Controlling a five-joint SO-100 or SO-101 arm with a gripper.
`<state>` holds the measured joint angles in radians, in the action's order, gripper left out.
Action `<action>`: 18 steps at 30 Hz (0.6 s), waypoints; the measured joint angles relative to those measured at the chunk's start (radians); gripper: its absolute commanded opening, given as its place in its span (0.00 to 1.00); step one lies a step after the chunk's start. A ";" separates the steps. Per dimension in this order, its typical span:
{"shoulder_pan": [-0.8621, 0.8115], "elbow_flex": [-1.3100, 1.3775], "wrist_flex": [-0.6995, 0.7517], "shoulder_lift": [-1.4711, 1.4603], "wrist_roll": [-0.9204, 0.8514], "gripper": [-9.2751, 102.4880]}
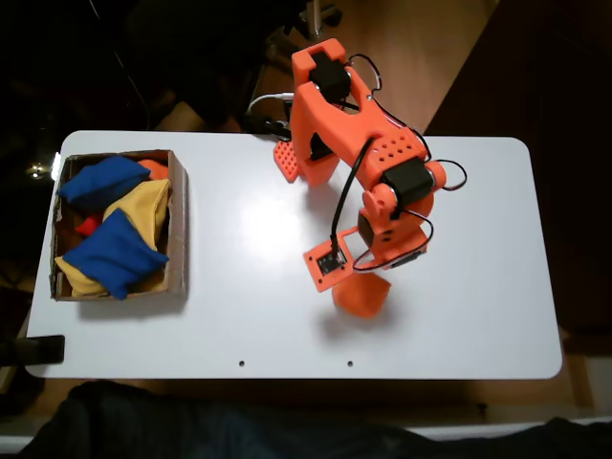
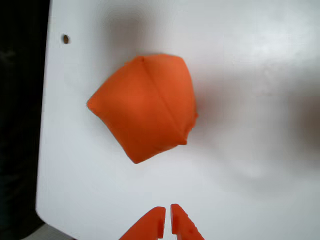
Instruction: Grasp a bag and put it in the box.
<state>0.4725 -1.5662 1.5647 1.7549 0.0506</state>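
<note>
Box: far left of the table in the fixed view, a shallow cardboard tray already holding blue bean bags and yellow bean bags, with a bit of orange showing among them.

Arm: orange, reaching from the table's far edge down toward the near middle.

Bag: orange, lying loose on the white surface just past the arm's end in the fixed view, well apart from the box.

Bag from the wrist view: plump, a seam running diagonally across it — it sits straight ahead of the fingertips, bare table between them.

Gripper: fingertips pressed together, pinching nothing, at the bottom edge of the wrist view.

Key relation: the bag lies directly forward of the pincer, so I judge the coming move needs the jaws to spread first, then advance — no sideways correction looks necessary.
</note>
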 measured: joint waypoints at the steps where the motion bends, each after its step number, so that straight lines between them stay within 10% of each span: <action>1: 0.000 0.037 0.029 -0.034 -0.023 0.08; 18: -0.072 0.233 0.138 -0.169 -0.239 0.09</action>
<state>0.4004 -1.3330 1.7027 1.5861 -0.1887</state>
